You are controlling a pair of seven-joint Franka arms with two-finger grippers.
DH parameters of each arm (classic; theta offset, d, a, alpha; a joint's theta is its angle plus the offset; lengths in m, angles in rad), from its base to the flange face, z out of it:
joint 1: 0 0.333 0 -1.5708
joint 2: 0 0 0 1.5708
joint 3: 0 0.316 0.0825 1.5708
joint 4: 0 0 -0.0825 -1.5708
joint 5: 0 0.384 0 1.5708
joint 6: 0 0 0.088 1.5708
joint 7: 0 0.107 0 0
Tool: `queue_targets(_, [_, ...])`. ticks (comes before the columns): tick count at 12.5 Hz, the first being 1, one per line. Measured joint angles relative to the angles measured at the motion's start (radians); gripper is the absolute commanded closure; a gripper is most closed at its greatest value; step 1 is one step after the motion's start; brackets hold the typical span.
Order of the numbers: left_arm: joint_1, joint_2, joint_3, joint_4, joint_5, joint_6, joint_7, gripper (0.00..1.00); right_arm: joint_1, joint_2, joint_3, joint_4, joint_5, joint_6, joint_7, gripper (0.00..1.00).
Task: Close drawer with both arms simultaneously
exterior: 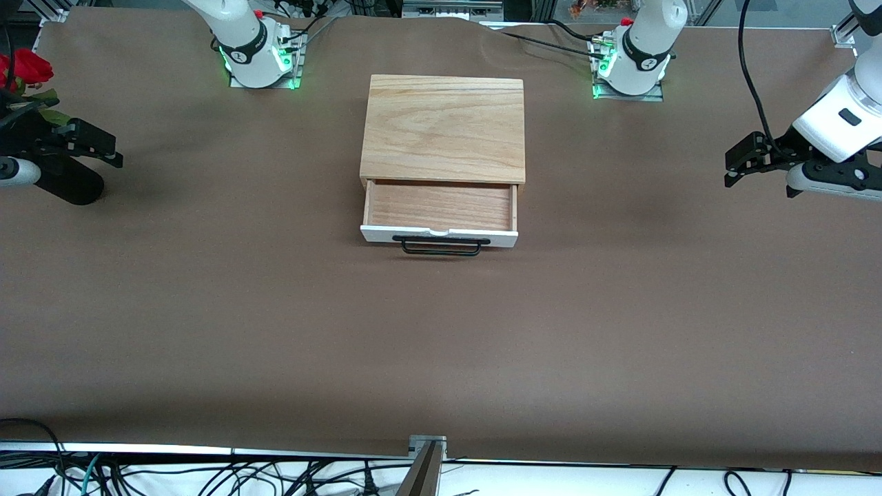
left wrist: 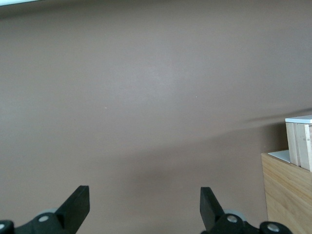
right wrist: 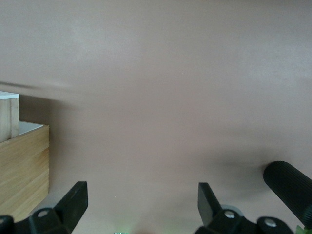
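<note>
The light oak box (exterior: 444, 127) stands mid-table between the two arm bases. Its drawer (exterior: 441, 205) is pulled out toward the front camera, and the tray looks empty. The white front panel (exterior: 506, 238) carries a black bar handle (exterior: 441, 246). My left gripper (exterior: 741, 162) is open and empty over the table toward the left arm's end, well apart from the box. My right gripper (exterior: 96, 145) is open and empty toward the right arm's end. The left wrist view shows open fingers (left wrist: 78, 204) and the box's side (left wrist: 287, 195). The right wrist view shows the box (right wrist: 24, 170) and drawer (right wrist: 9, 114).
A brown cloth (exterior: 441, 344) covers the table. A red flower (exterior: 24, 69) and a black ribbed cylinder (exterior: 69, 182) lie by my right gripper; the cylinder also shows in the right wrist view (right wrist: 290, 187). Cables run along the table's front edge (exterior: 207, 475).
</note>
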Motion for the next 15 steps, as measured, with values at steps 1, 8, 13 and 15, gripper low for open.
queue_targets(1, [0.000,0.000,-0.001,0.000,0.000,0.000,0.000,0.00,0.000,0.000,0.000,0.000,0.000,-0.001,0.004,0.00])
queue_targets(8, [0.000,0.000,0.000,0.000,0.000,-0.010,0.000,0.00,0.006,0.001,0.000,-0.001,0.000,-0.022,0.035,0.00])
queue_targets(13, [0.001,0.000,0.001,0.000,-0.001,-0.020,-0.001,0.00,0.007,0.001,0.000,-0.001,0.001,-0.033,0.042,0.00])
queue_targets(15, [0.001,0.000,0.002,0.000,-0.004,-0.022,-0.003,0.00,0.008,0.001,0.001,-0.001,0.003,-0.035,0.042,0.00])
